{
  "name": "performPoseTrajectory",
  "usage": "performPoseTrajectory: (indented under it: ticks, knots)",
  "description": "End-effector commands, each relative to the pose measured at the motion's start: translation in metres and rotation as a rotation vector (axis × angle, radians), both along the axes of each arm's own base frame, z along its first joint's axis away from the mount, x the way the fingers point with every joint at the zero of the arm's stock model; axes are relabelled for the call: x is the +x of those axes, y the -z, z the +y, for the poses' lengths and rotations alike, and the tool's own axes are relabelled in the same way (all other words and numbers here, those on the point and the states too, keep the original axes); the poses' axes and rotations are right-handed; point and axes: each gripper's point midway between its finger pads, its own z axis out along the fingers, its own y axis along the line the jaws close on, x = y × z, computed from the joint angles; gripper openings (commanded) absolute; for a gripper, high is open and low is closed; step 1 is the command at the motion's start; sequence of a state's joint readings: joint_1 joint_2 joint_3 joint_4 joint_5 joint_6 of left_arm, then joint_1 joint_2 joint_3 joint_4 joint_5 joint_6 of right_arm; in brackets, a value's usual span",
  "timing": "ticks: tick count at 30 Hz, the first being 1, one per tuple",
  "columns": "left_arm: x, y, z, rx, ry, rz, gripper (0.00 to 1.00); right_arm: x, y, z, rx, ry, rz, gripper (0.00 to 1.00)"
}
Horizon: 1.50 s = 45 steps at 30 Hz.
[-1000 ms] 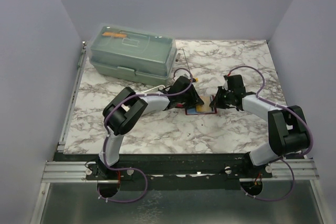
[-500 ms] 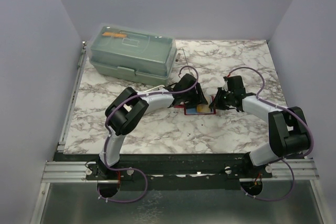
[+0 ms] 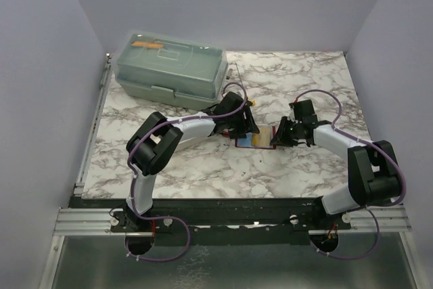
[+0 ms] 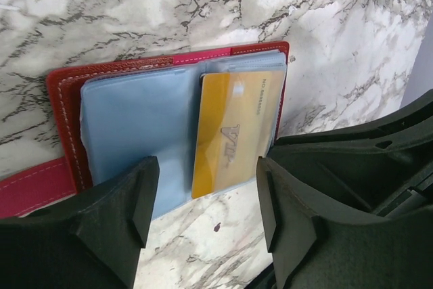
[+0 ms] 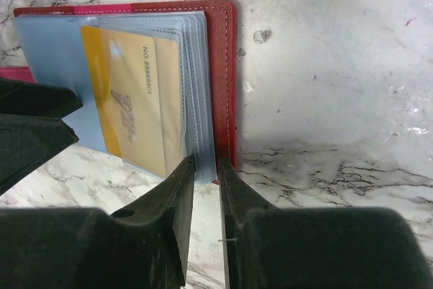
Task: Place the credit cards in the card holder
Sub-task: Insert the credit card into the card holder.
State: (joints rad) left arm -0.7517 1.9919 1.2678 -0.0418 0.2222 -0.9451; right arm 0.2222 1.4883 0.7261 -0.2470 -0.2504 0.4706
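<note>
Holder: red leather card holder (image 4: pixel 64 109) lies open on the marbled tabletop (image 3: pixel 298 79), with its clear plastic sleeves (image 4: pixel 135 126) showing.
Card: gold-yellow credit card (image 4: pixel 230 133) is tucked in one sleeve.
My left jaws: wide, above the holder.
My right jaws: narrow, at the sleeves' edge; I cannot tell if they grip.
Behind: closed grey-green plastic toolbox (image 3: pixel 169 69).

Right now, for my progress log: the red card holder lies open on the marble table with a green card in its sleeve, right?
No: the card in the sleeve is yellow, not green; the left wrist view shows it. The red card holder does lie open on the marble table.
</note>
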Motion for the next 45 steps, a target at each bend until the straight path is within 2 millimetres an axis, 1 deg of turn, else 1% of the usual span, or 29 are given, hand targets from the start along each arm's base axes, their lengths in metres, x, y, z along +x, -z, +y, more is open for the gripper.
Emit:
performPoseTrajectory:
  ticks: [1, 4, 7, 11, 14, 16, 20, 21, 25, 27, 30, 31, 33, 35, 38, 45]
  knots:
    - [-0.013, 0.015, -0.007, -0.008, 0.064, 0.044, 0.63, -0.01, 0.0, -0.006, -0.025, -0.007, 0.029, 0.23]
    - [-0.015, 0.016, -0.017, -0.022, 0.087, 0.04, 0.61, -0.01, 0.001, -0.006, -0.029, -0.005, 0.031, 0.23]
    - [-0.02, 0.013, -0.033, -0.05, 0.123, 0.041, 0.6, -0.011, 0.004, -0.004, -0.016, -0.01, 0.035, 0.23]
    - [-0.034, -0.003, -0.06, -0.081, 0.181, 0.01, 0.6, -0.011, 0.003, -0.004, -0.018, -0.009, 0.037, 0.22]
    - [-0.039, -0.01, -0.066, -0.103, 0.191, 0.01, 0.62, -0.01, 0.0, -0.007, -0.031, -0.006, 0.029, 0.21]
    - [-0.038, -0.014, -0.064, -0.105, 0.184, -0.005, 0.65, -0.01, -0.001, -0.009, -0.046, -0.002, 0.027, 0.21]
    - [-0.032, -0.018, -0.05, -0.092, 0.16, -0.015, 0.67, -0.01, -0.005, -0.017, -0.087, 0.014, 0.019, 0.22]
    - [-0.033, -0.017, -0.046, -0.083, 0.161, -0.004, 0.67, -0.01, -0.007, -0.019, -0.094, 0.015, 0.014, 0.22]
    - [-0.033, -0.023, -0.033, -0.054, 0.151, -0.017, 0.68, -0.009, -0.017, -0.024, -0.122, 0.019, 0.001, 0.23]
    - [-0.034, -0.026, -0.029, -0.052, 0.152, -0.018, 0.69, -0.008, -0.023, -0.026, -0.134, 0.021, -0.011, 0.23]
    - [-0.033, -0.028, -0.025, -0.052, 0.149, -0.023, 0.69, -0.006, -0.032, -0.025, -0.13, 0.011, -0.027, 0.24]
    - [-0.032, -0.028, -0.025, -0.052, 0.148, -0.023, 0.69, -0.006, -0.034, -0.024, -0.123, 0.007, -0.03, 0.25]
    - [-0.03, -0.024, -0.026, -0.049, 0.144, -0.017, 0.69, -0.005, -0.037, -0.02, -0.106, -0.004, -0.037, 0.31]
    - [-0.027, -0.021, -0.031, -0.057, 0.15, -0.011, 0.69, -0.004, -0.036, -0.017, -0.093, -0.013, -0.042, 0.35]
    - [-0.024, -0.017, -0.041, -0.078, 0.158, 0.007, 0.69, -0.003, -0.03, -0.015, -0.086, -0.02, -0.025, 0.35]
    - [-0.019, -0.008, -0.051, -0.082, 0.166, 0.019, 0.69, -0.003, -0.023, -0.015, -0.086, -0.02, -0.012, 0.36]
